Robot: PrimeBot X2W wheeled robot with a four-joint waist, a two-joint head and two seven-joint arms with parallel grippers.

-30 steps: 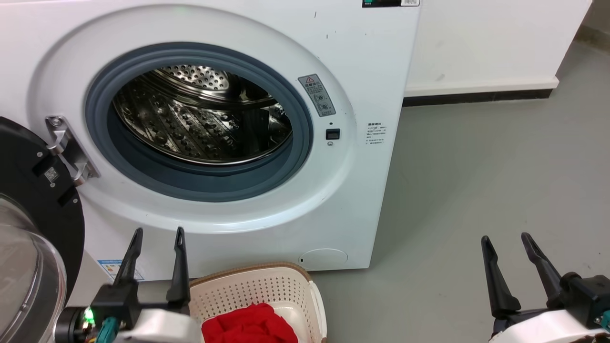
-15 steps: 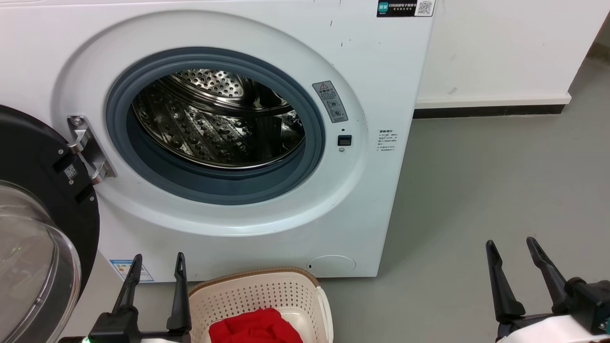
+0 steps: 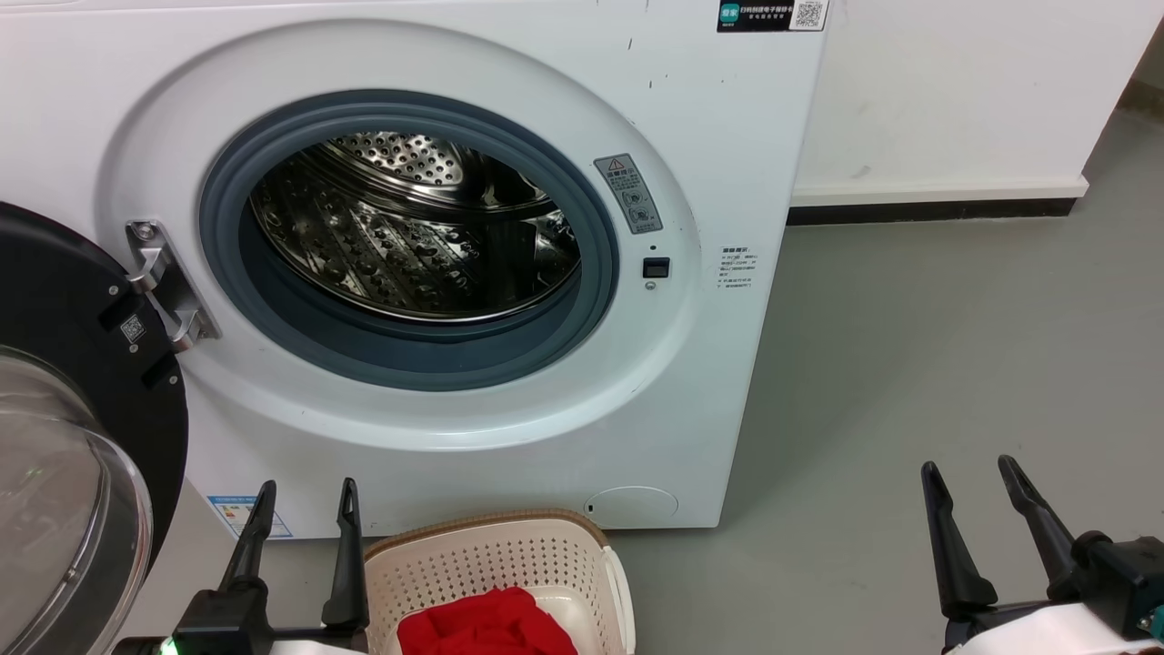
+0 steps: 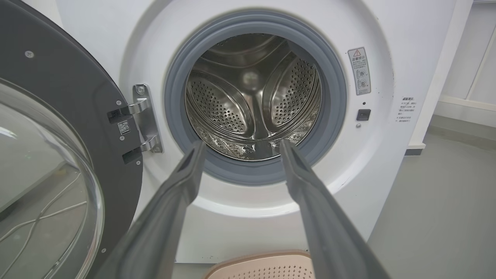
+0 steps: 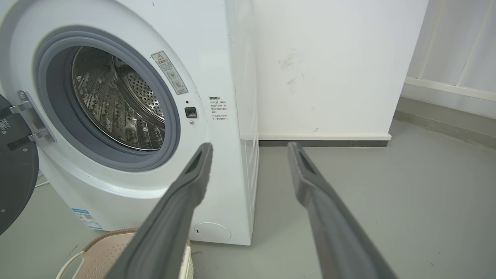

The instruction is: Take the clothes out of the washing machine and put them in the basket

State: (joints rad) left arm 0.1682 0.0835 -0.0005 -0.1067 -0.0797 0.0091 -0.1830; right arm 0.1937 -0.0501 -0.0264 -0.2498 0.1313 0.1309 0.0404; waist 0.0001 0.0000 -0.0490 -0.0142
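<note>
Our left gripper [image 3: 307, 485] and right gripper [image 3: 968, 465] are empty, fingers spread. Beside the left one the red jersey [image 3: 486, 623] lies in the basket [image 3: 491, 523]. Ahead, the washing machine drum [image 3: 409, 236] looks empty, so we judge unloading done, pending a look inside.

Jaws both sides: two long black tapered fingers [image 3: 946, 546] on black blocky bases. Green LED [image 3: 166, 648] on left base, 7 o'clock in head view. White forearm shell [image 3: 1028, 629] at 5 o'clock, teal connector [image 3: 1157, 619] beside it. Wrist views: fingers matte grey, slotted near tips.
</note>
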